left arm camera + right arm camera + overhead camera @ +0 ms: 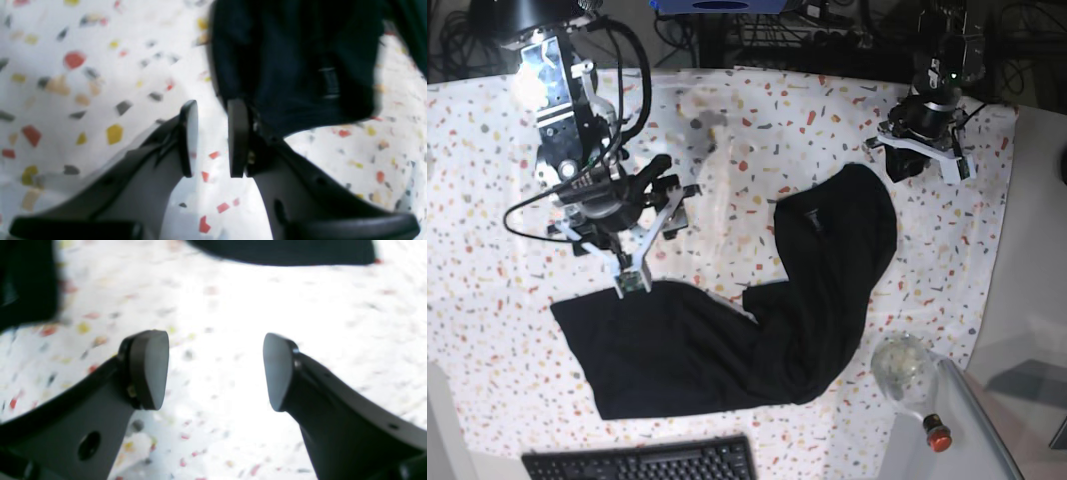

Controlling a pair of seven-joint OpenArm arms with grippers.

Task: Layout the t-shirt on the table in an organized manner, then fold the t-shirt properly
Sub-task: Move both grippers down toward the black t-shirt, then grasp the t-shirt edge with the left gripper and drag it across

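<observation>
The black t-shirt (757,320) lies crumpled in a bent L shape on the speckled white table (497,200). One part spreads along the front and another runs up to the right. Its small label mark (815,220) shows. My right gripper (649,250) hovers over bare table behind the shirt's left part, wide open and empty (213,373). Shirt fabric (283,253) lies beyond its fingers. My left gripper (920,155) is past the shirt's upper end. In the left wrist view it (213,136) is slightly open with only table between the fingers. The shirt (293,66) lies just behind its right finger.
A black keyboard (642,462) lies at the front edge. A clear glass globe (902,365) and a small red-capped object (937,437) sit at the front right. A plain grey side surface (1032,300) borders the table on the right. Cables run along the back.
</observation>
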